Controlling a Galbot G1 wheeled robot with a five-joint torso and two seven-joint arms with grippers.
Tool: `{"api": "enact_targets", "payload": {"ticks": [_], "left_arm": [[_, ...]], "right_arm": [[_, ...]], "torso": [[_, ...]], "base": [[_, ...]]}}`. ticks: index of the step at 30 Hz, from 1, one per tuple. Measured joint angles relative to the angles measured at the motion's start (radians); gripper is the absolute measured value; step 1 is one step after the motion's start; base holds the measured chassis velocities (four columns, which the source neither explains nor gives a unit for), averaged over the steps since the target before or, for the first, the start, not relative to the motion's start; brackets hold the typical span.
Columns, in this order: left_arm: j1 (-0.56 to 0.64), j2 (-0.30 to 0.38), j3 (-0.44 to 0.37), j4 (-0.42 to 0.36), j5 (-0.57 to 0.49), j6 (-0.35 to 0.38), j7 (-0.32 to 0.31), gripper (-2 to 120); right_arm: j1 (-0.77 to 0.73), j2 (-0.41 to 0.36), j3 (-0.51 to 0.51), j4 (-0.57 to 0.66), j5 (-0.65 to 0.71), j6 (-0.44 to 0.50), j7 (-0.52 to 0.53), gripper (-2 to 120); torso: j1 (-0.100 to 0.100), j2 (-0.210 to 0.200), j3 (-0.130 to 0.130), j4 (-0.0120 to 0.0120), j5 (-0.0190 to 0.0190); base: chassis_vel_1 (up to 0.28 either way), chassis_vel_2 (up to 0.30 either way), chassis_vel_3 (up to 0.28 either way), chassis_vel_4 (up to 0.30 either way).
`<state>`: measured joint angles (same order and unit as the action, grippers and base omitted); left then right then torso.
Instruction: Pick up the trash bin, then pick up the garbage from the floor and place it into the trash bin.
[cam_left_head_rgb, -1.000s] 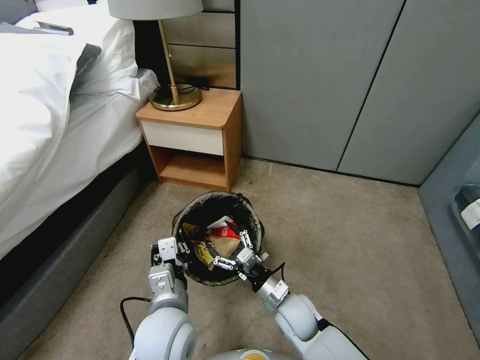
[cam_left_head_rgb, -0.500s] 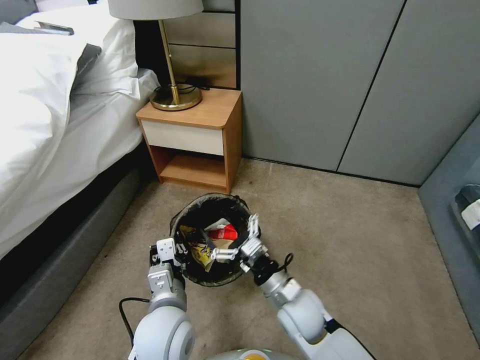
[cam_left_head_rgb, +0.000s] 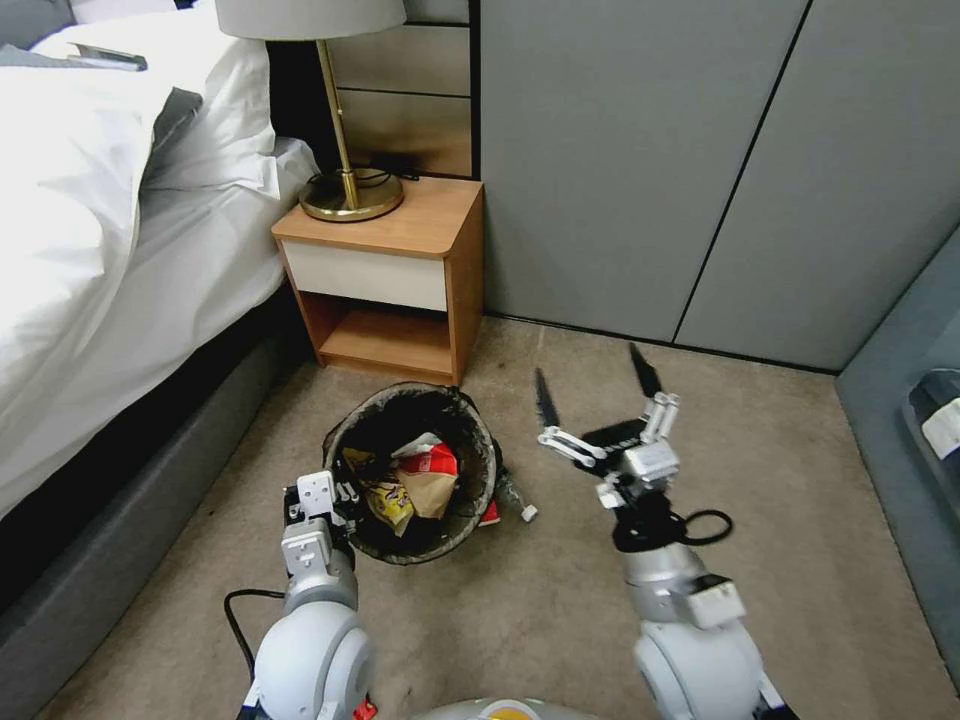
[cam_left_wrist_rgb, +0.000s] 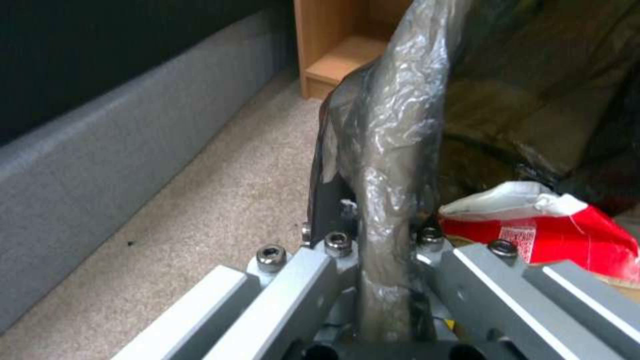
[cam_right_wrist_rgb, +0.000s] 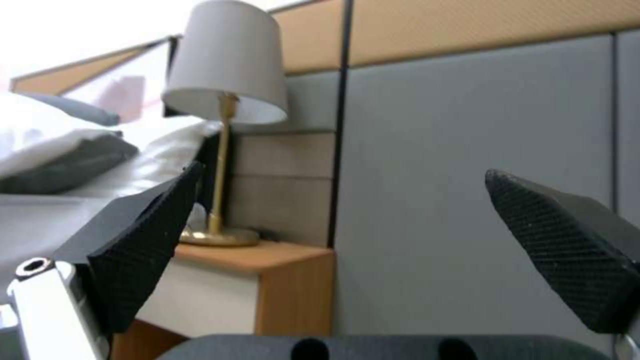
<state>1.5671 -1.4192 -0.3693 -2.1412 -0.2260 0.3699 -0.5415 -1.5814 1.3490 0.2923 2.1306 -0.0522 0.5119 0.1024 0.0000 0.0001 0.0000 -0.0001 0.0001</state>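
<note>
In the head view, lower left of frame, the left gripper (cam_left_head_rgb: 318, 497) is clenched on the near rim of the trash bin (cam_left_head_rgb: 352, 430). The left wrist view confirms it: the liner-covered rim (cam_left_wrist_rgb: 393, 150) runs between the two fingers (cam_left_wrist_rgb: 293, 280), pinched tight. The bin sits lower centre-left of the frame, in front of the nightstand (cam_left_head_rgb: 385, 275), and it leans a bit toward the robot. Inside are already some garbage pieces: a red-and-white packet (cam_left_head_rgb: 430, 460), a yellow wrapper (cam_left_head_rgb: 390, 500) and a brown wrapper (cam_left_head_rgb: 430, 492).

Just right of the bin, touching or nearly touching its wall, a little clear bottle (cam_left_head_rgb: 512, 495) lies on the carpet (cam_left_head_rgb: 720, 480), w/ a small red scrap (cam_left_head_rgb: 490, 515) by the bin's base. I judge these, and another red piece on the floor beside the left arm at the bottom of the frame, are the garbage that remains.

Right of centre, the right gripper (cam_left_head_rgb: 592, 388) is released, pads wide apart, empty, pointing up and away from the floor, well apart from the bin.

To do the step well, imo: keep the left grip steady so the bin does not tip more; bring the right gripper down over the bottle w/ pads across its narrow body, not along it. The bottle is round and can roll under the bin wall, so close slowly, approx. at its middle. Do not push the bin while reaching, since the piece is so near to it
</note>
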Motion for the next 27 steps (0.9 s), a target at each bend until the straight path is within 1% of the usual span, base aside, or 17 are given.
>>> {"api": "enact_targets", "payload": {"ticks": [6, 13, 18, 20, 21, 24, 25, 27], "left_arm": [[0.006, 0.001, -0.003, -0.010, -0.001, 0.000, -0.002, 0], [0.010, 0.001, -0.014, -0.026, -0.005, 0.000, -0.003, 0], [0.008, 0.001, -0.022, -0.034, -0.011, 0.001, -0.005, 0], [0.006, -0.003, -0.025, -0.035, -0.014, 0.001, -0.011, 0], [0.006, -0.003, -0.025, -0.035, -0.014, 0.001, -0.011, 0], [0.006, -0.008, -0.031, -0.040, -0.016, 0.002, -0.016, 0], [0.006, -0.008, -0.031, -0.040, -0.016, 0.002, -0.016, 0], [0.010, -0.009, -0.037, -0.044, -0.016, 0.002, -0.020, 0]], "right_arm": [[-0.029, 0.008, 0.013, -0.027, 0.003, 0.034, 0.003, 100], [-0.005, 0.006, 0.026, -0.061, 0.016, 0.034, 0.002, 100], [0.073, -0.016, 0.035, -0.129, 0.076, -0.038, -0.014, 100], [0.158, -0.037, 0.012, -0.223, 0.141, -0.128, -0.029, 100], [0.158, -0.037, 0.012, -0.223, 0.141, -0.128, -0.029, 100], [0.259, -0.056, -0.048, -0.354, 0.255, -0.248, -0.050, 100], [0.259, -0.056, -0.048, -0.354, 0.255, -0.248, -0.050, 100], [0.335, -0.066, -0.096, -0.468, 0.319, -0.317, -0.056, 100]], "torso": [[0.000, 0.000, 0.000, 0.0000, 0.0000], [0.000, 0.000, 0.000, 0.0000, -0.0001], [0.000, 0.000, 0.000, 0.0000, -0.0001], [0.000, 0.000, 0.000, 0.0002, 0.0000], [0.000, 0.000, 0.000, 0.0002, 0.0000], [0.000, 0.000, 0.000, 0.0001, 0.0001], [0.000, 0.000, 0.000, 0.0001, 0.0001], [0.000, 0.000, 0.000, 0.0002, -0.0002]], "base": [[0.000, 0.000, 0.000, 0.000], [0.000, 0.000, 0.000, 0.000], [0.000, 0.000, 0.000, 0.000], [0.000, 0.000, 0.000, 0.000], [0.000, 0.000, 0.000, 0.000], [0.000, 0.000, 0.000, 0.000], [0.000, 0.000, 0.000, 0.000], [0.000, 0.000, 0.000, 0.000]]}}
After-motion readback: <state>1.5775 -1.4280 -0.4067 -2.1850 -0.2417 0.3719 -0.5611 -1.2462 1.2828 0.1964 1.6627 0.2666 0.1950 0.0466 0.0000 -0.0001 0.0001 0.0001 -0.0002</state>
